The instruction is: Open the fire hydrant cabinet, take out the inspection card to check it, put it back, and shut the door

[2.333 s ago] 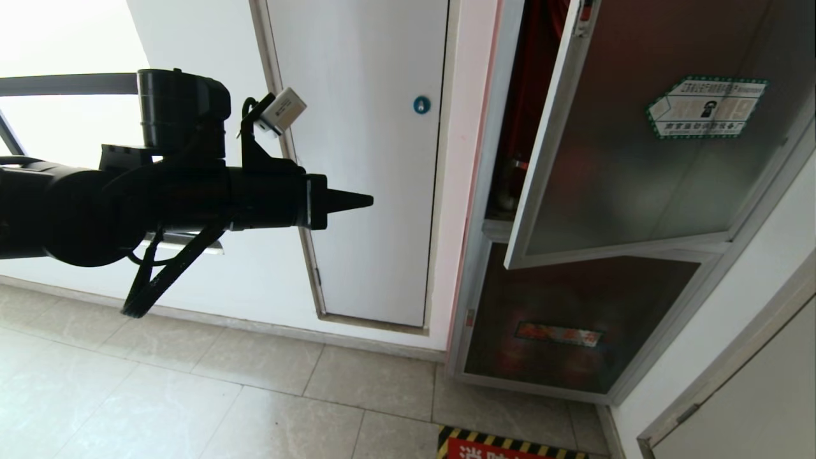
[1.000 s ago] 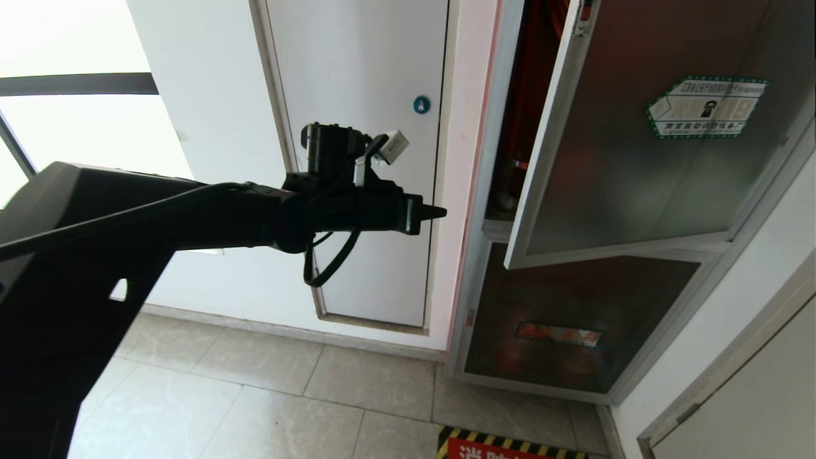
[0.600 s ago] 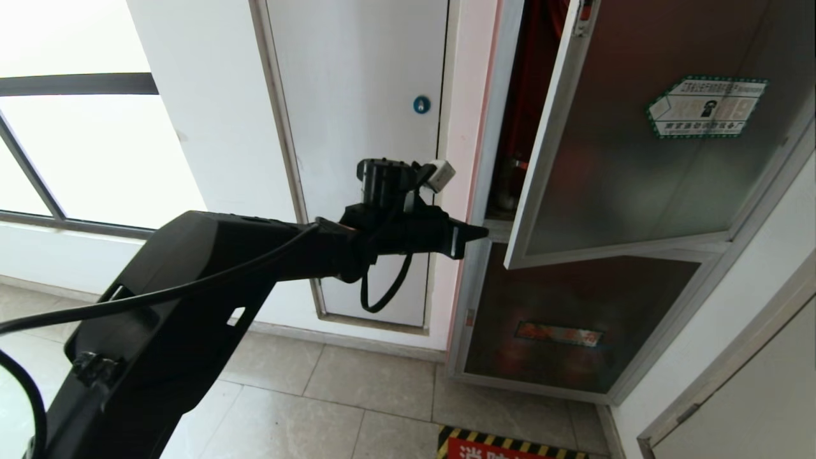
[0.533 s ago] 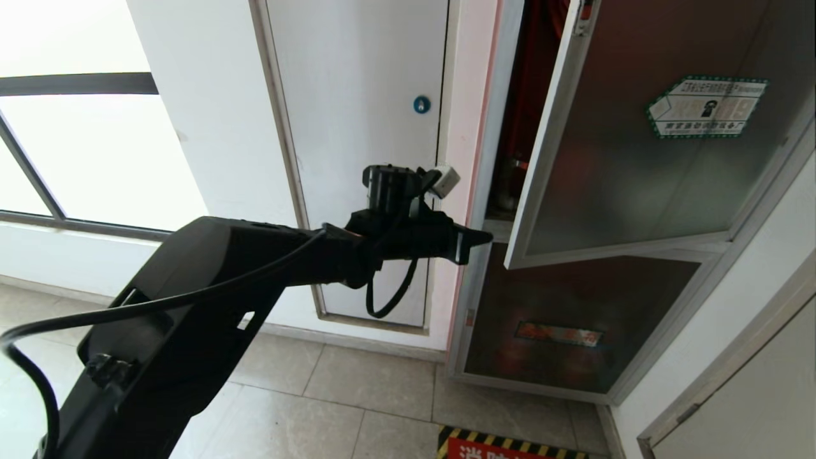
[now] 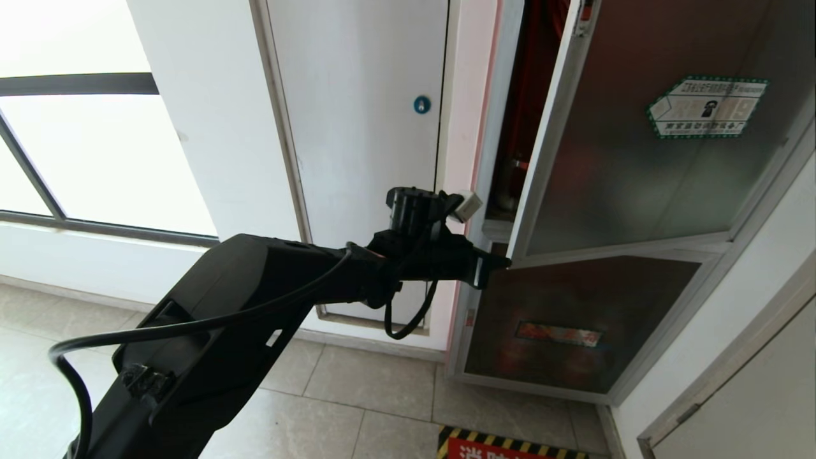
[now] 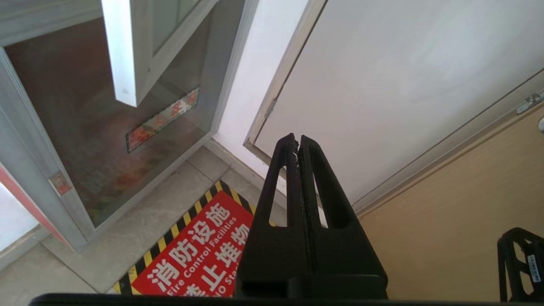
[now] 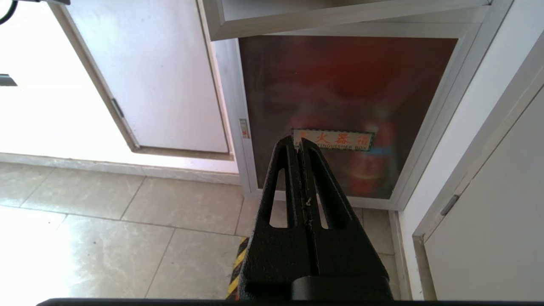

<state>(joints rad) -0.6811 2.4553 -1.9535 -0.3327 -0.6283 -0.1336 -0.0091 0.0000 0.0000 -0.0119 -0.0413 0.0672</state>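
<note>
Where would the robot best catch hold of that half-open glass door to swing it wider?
Probably the door by its free silver edge near the bottom corner, coming from the left. That edge stands clear of the cabinet frame, and the shut left gripper is right beside it, so it could hook behind.

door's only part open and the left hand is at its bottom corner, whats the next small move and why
Probably slide the left hand, fingers shut, behind the door's lower free corner and sweep it wider. The door stands only ajar, leaving a narrow gap into the fire hydrant cabinet, and no inspection card shows yet. Whether the tip touches the frame I cannot tell.
</note>
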